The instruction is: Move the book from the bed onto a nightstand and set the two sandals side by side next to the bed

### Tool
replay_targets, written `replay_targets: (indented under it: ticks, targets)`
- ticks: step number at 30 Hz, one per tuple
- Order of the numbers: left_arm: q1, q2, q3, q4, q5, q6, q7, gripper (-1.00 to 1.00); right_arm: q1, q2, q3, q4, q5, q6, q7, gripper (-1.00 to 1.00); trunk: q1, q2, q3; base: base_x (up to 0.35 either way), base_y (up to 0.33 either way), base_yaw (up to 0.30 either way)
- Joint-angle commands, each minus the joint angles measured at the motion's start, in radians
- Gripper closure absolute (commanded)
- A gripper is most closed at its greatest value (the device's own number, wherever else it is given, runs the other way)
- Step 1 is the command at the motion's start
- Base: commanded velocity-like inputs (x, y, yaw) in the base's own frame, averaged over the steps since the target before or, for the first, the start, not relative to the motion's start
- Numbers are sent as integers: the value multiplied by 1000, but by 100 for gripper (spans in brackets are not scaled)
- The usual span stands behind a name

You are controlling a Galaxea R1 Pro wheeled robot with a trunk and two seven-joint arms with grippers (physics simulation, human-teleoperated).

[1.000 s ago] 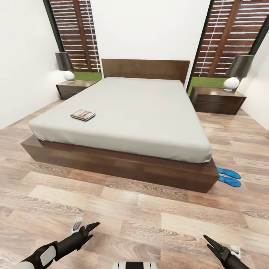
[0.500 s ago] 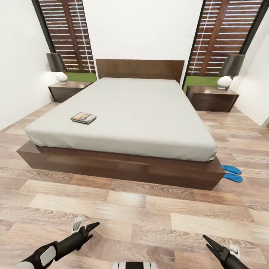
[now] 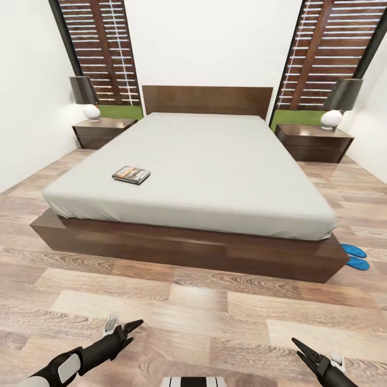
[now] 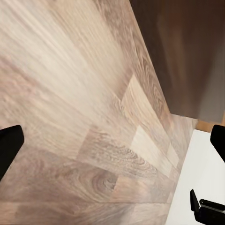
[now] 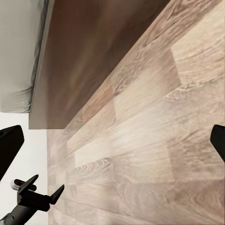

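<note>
Head view: bed [image 3: 215,161] between lamp-topped nightstands [image 3: 102,130], book [image 3: 131,174] on top, both arms' jaws spread, empty.

No text, label, brand, number or sign can be read anywhere in these views. The only thing that seems to carry print is the book [image 3: 131,174], lying on the bed [image 3: 215,161] near the mattress's front left corner: its cover shows a pale band with an orange streak, perhaps lettering, but it is far too small and blurred to make out a single letter. The 2 wrist views offer only bare wood grain and plain surfaces, with no markings on them.
</note>
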Motion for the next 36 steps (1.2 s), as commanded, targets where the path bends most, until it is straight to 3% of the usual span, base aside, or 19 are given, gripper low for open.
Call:
replay_targets:
  ticks: [1,10,19,27,36]
  targets:
    - [0,0,5,0,0,9,-2,-100,-1,-1,7,0,-10,11,3,-100,0,0,-1,173,284,-1]
    - [0,0,5,0,0,9,-1,-100,-1,-1,7,0,-10,11,3,-100,0,0,-1,174,286,-53]
    - [0,0,5,0,0,10,-2,-100,-1,-1,7,0,-10,11,3,-100,0,0,-1,147,300,-199]
    - [0,1,5,0,0,11,-2,-100,-1,-1,7,0,-10,11,3,-100,0,0,-1,43,322,-212]
    - [0,1,5,0,1,11,-2,-100,-1,-1,7,0,-10,10,3,-100,0,0,-1,6,328,-49]
